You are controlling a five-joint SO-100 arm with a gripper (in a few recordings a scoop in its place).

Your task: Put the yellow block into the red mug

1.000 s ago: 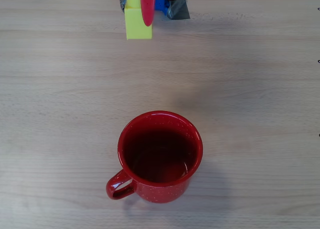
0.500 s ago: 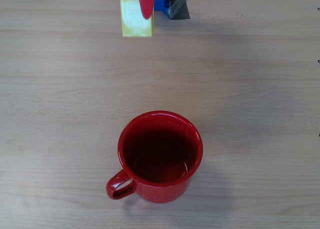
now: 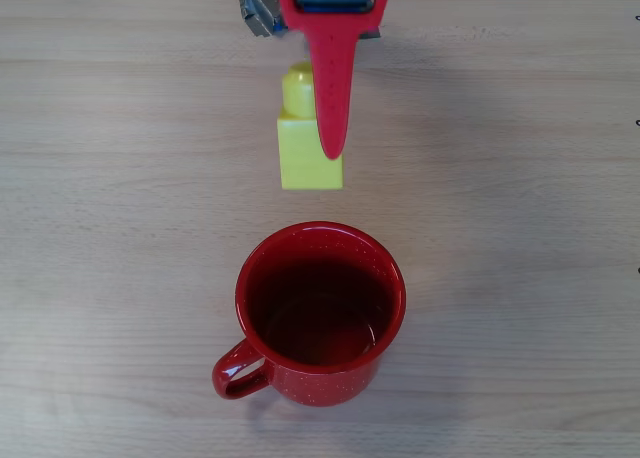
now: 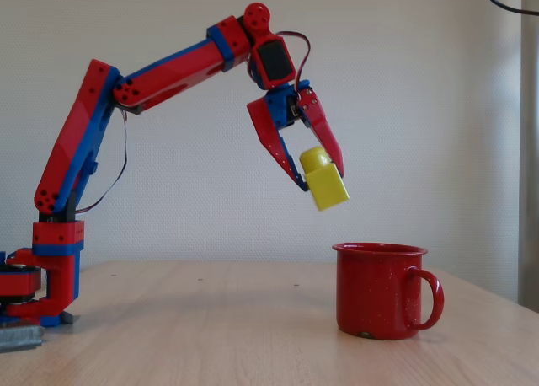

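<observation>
One yellow block (image 3: 309,153), tool-held (image 4: 318,175), now nearer red mug (image 3: 320,313).

Bench-top robotics setup in a plain indoor room, most likely a lab or an office. A small red-and-blue plastic hobby arm (image 4: 101,150) with exposed dark cables stands at one end of a pale wood-grain laminate table (image 4: 202,335) (its base is held by grey tape (image 3: 255,8)). A bare off-white wall (image 4: 438,108) forms the backdrop, with a pale vertical strip, perhaps a window frame or curtain (image 4: 529,150), at the right edge of the fixed view.
</observation>
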